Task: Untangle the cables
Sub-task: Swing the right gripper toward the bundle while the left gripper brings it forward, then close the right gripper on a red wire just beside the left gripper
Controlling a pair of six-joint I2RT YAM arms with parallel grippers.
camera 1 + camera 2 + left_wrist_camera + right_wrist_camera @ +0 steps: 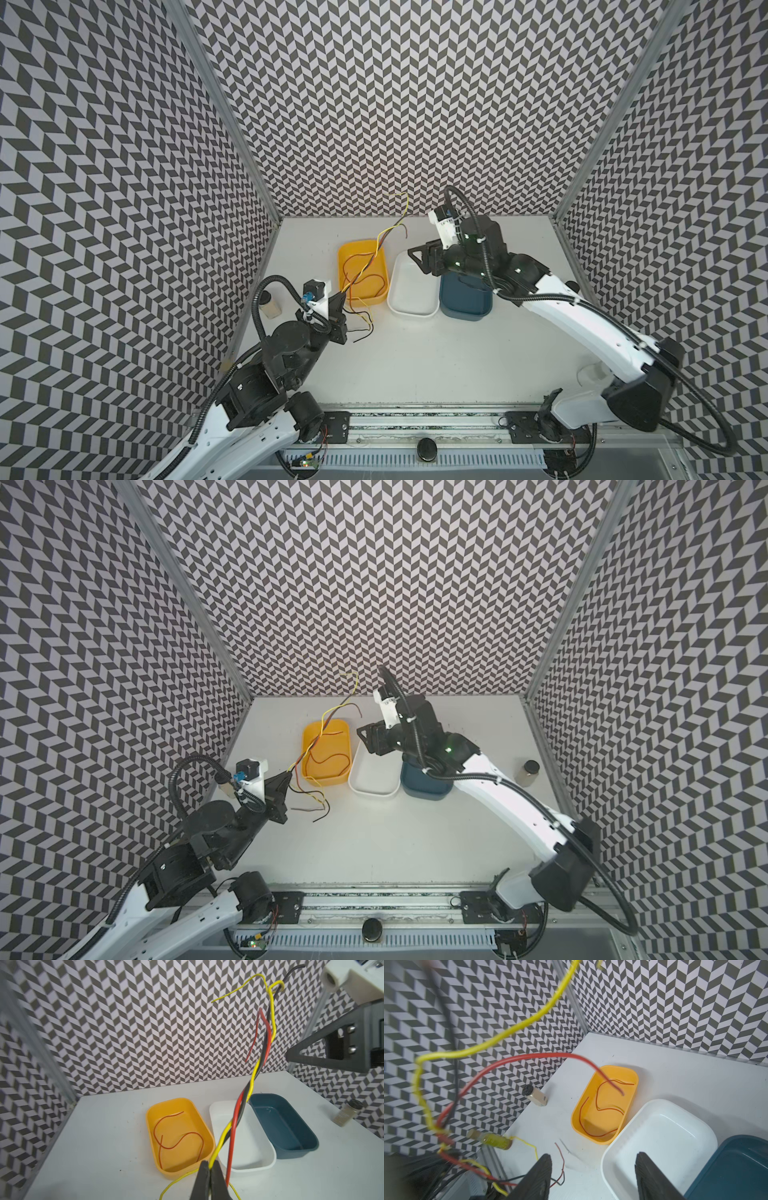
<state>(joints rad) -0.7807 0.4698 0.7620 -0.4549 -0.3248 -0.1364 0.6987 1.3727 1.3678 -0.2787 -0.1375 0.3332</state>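
**A:** Why's the left claw (210, 1164) clamped so tight?

**B:** It's pinching the cables (246, 1093) low down, so the red-black-yellow twist stands up over the tubs. An anchor, I'd guess. One red wire (155, 1132) lies loose in the yellow tub (168, 1174), so probably sorting by colour.

**A:** And the right claw (593, 1167)?

**B:** Wide open, holding nothing, hovering over the white tub (664, 1136). Looks ready to pick a strand. Loose tails trail on the worktop (415, 361).
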